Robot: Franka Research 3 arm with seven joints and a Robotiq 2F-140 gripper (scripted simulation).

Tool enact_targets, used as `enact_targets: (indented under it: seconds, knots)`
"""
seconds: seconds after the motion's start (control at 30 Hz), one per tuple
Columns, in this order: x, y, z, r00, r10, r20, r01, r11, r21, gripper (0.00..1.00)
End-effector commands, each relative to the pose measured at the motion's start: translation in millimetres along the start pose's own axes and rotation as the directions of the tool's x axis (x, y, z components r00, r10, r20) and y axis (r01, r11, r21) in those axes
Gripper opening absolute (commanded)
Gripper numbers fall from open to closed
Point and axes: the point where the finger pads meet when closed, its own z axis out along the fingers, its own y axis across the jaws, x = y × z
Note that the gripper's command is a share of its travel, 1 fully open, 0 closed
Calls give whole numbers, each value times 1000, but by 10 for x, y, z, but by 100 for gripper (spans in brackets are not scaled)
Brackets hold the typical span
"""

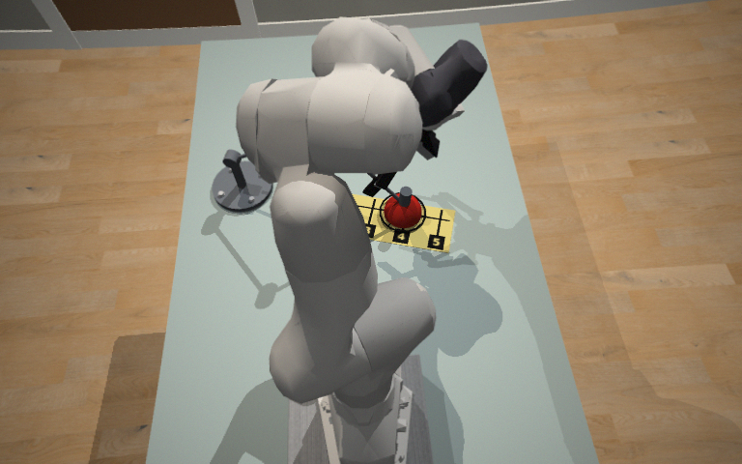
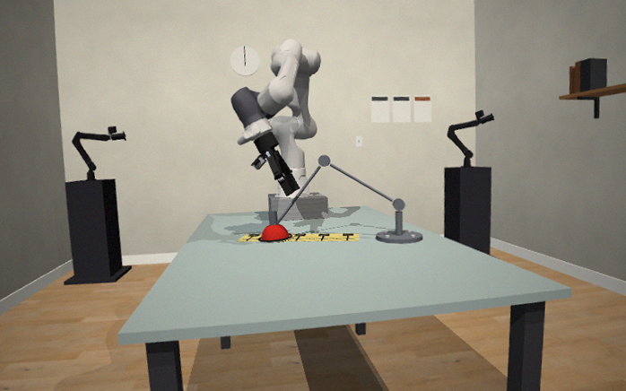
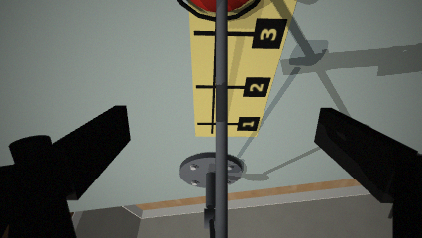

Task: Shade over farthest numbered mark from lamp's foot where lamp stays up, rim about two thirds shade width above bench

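Lamp shade (image 1: pixel 402 212) (image 2: pixel 275 233) (image 3: pixel 218 4): red dome, located over mark 4 (image 1: pixel 401 237) of the yellow strip (image 1: pixel 418 239) (image 2: pixel 316 238) (image 3: pixel 204 59). Its rim sits down at strip level in the exterior view, well short of the required 2/3 of the shade's width. Exact contact with the strip cannot be confirmed.

Mark 5 (image 1: pixel 436 242) lies at 4 to 5 o'clock from the shade in the top view, and mark 3 (image 1: pixel 371 230) (image 3: pixel 268 34) at 8 o'clock, partly covered by the arm there.

Lamp foot (image 1: pixel 224 186) (image 2: pixel 398 237) (image 3: pixel 195 171): grey disc, flat on the bench (image 1: pixel 218 355) (image 2: pixel 343 286) (image 3: pixel 99 64), at 9 o'clock from the shade in the top view and 3 o'clock in the exterior view. The elbow joint (image 2: pixel 324 160) stands at 1 o'clock from the shade in the exterior view, raised between 2 slanting bars.

Gripper (image 1: pixel 405 163) (image 2: pixel 288 184) (image 3: pixel 223 124): released, its 2 fingers spread wide, grasping nothing. In the wrist view, they stand at 9 and 3 o'clock of the outer bar (image 2: pixel 299 195) (image 3: pixel 221 149), with visible space on both sides.
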Motion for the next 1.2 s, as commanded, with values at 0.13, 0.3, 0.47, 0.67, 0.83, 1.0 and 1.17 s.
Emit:
enact_targets:
  seconds: [0.13, 0.3, 0.47, 0.67, 0.83, 1.0, 1.17]
  knots:
    - [0, -1, -1, 1000, 0, 0, 0, 1000, 0, 100]
    - [0, -1, -1, 1000, 0, 0, 0, 1000, 0, 100]
    - [0, -1, -1, 1000, 0, 0, 0, 1000, 0, 100]
    - [-1, 0, -44, 1000, 0, 0, 0, 1000, 0, 100]
    - [-3, 4, -261, 1000, 0, 0, 0, 1000, 0, 100]
    - [-5, 9, -477, 1000, 0, 0, 0, 1000, 0, 100]
    - [-7, 12, -651, 1000, 0, 0, 0, 1000, 0, 100]
